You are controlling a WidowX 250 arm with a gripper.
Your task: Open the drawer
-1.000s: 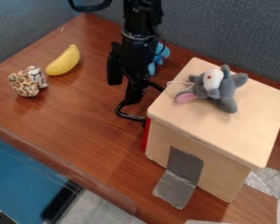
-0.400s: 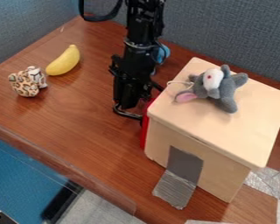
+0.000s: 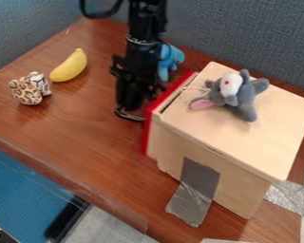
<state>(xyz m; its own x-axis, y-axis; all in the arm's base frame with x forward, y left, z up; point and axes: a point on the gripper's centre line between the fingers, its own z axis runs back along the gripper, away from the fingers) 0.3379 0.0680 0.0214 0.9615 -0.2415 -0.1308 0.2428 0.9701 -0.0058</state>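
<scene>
Red-fronted wooden drawer (image 3: 149,124), slightly open

gripper (image 3: 130,98) ×1 | drawer (image 3: 146,135) ×1, beside gripper | handle (image 3: 125,115) ×1, at gripper | box (image 3: 208,135) ×1, right | banana (image 3: 70,66) ×1, back left | plush ×3: spotted toy (image 3: 26,91) left, blue toy (image 3: 172,56) back right, mouse (image 3: 246,100) right

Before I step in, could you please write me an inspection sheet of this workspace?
Surface: brown wood tabletop; grey tape runs from it onto the cabinet.
Drawer: partly open, red front standing out from the cabinet.
Gripper: at the black handle; grip cannot be judged.
Clutter: grey mouse toy on the cabinet; blue plush beside the arm; yellow banana and spotted toy farther off.
Cables: black loop beside the arm, apparently cable.
Surroundings: grey fabric partition behind.
</scene>
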